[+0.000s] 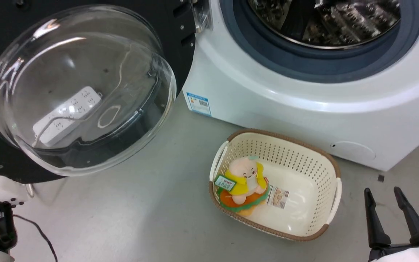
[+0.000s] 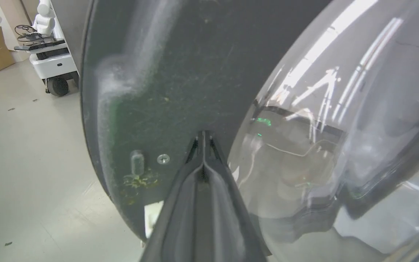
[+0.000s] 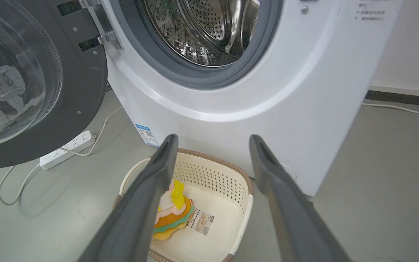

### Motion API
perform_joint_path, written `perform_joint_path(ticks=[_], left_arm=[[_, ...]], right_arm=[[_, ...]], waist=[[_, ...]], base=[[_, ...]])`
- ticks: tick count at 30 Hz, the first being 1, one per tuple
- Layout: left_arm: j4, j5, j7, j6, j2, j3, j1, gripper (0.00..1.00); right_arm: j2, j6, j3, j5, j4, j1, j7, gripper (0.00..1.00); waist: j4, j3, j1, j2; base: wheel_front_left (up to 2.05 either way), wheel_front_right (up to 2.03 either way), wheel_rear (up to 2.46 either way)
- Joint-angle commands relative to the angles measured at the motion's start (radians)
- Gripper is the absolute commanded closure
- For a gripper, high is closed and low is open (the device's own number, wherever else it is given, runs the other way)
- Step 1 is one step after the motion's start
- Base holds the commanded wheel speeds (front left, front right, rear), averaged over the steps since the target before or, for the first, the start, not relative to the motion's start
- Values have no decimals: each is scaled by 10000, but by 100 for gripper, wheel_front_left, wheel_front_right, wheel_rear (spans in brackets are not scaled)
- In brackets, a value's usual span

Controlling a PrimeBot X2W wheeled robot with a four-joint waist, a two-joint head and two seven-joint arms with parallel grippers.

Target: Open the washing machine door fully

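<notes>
The washing machine door (image 1: 82,91) looks heavy, slippery: push its black rim (image 1: 180,36); left end effector (image 2: 203,135) pressed together, right end effector (image 3: 213,140) spread.

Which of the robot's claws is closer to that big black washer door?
Left. The left gripper, shut, is right at the washing machine door; the right gripper hangs open by the basket, well apart.

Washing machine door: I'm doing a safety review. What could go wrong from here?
The shut left gripper sits at the washing machine door on its black rim beside the glass and might slip onto it. The power strip lies on the floor under the door; rolling closer could run over it. The open right gripper hangs near the basket and could bump it.
</notes>
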Motion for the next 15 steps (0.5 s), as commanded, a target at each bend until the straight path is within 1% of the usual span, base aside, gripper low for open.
perform_joint_path(ticks=[1, 4, 8, 15], left_arm=[[-142, 145, -134, -85, -24, -88, -1, 100], [-578, 374, -208, -133, -147, -246, 254, 100], [-1551, 702, -242, -201, -435, -639, 797, 100], [-3572, 1073, 50, -102, -1340, -1766, 2005, 100]], right_arm=[[75, 8, 6, -34, 99, -121, -112, 0], [185, 8, 45, 29, 286, -71, -246, 0], [325, 8, 116, 122, 551, -8, -442, 0], [512, 8, 172, 308, 950, 86, -830, 0]], waist=[[-28, -254, 0, 0], [-42, -643, 0, 0], [-121, -1195, 0, 0], [-528, -2213, 0, 0]], base=[[0, 0, 0], [0, 0, 0], [0, 0, 0], [0, 0, 0]])
